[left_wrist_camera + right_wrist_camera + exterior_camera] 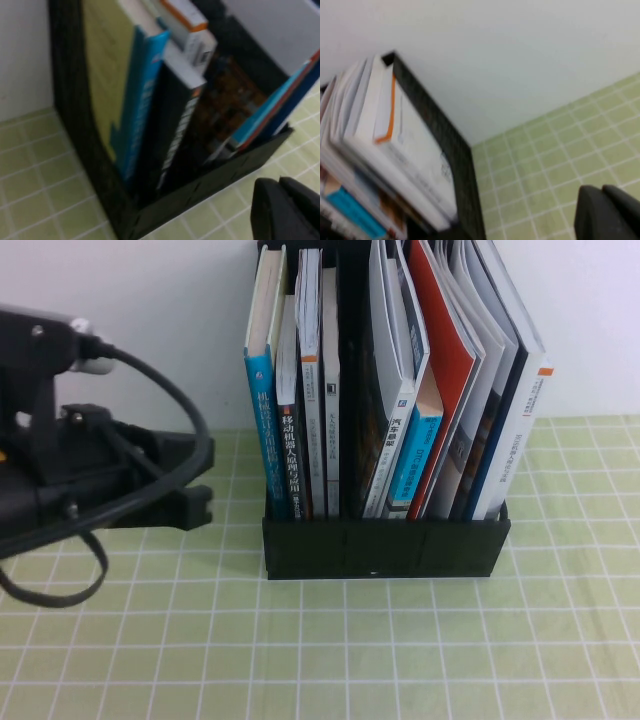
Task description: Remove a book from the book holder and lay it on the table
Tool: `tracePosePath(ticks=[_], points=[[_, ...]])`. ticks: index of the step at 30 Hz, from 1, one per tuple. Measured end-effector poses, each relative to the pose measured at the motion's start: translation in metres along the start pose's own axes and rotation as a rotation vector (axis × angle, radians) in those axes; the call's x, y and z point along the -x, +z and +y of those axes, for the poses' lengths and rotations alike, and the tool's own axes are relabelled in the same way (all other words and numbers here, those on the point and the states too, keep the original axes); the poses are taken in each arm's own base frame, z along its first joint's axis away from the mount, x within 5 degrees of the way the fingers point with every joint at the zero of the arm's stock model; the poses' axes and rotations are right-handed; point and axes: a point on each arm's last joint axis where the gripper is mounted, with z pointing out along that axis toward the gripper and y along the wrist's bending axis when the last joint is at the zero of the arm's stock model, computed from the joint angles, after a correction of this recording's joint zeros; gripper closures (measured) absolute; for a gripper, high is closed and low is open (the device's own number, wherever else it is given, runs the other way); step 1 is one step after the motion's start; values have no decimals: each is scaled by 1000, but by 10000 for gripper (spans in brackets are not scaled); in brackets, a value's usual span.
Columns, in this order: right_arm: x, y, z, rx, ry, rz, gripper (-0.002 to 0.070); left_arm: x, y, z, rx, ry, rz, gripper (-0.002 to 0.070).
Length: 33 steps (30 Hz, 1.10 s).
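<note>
The book holder [385,545] stands on the table [320,660] against the back wall, packed with upright volumes. The book [520,425], white with orange edge stripes, is the rightmost one, leaning to the right against the holder's right end; its long axis runs nearly vertical, spine edge facing forward, top tilted right. In the right wrist view the same book [405,135] shows its orange-striped corner beside the black end wall [445,150]. The left gripper [195,508] hangs low over the table, just beside the holder's left end, fingers pointing toward it; they are shut. The right gripper [607,212] is outside the high view; only a dark finger edge appears, the fingers shut. Judged from its camera, the right arm is nearer the book.
</note>
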Motion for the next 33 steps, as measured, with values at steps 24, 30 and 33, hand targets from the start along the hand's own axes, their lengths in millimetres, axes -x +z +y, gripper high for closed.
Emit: tracePosePath(ticks=[24, 30, 33], points=[[-45, 64, 15, 398, -277, 231, 678, 125, 158, -75, -519, 375, -136, 678], [-54, 89, 15, 444, -246, 322, 678, 118, 191, -105, -577, 439, -130, 678], [-57, 98, 15, 459, -239, 336, 678, 106, 206, -110, -573, 495, -90, 678]])
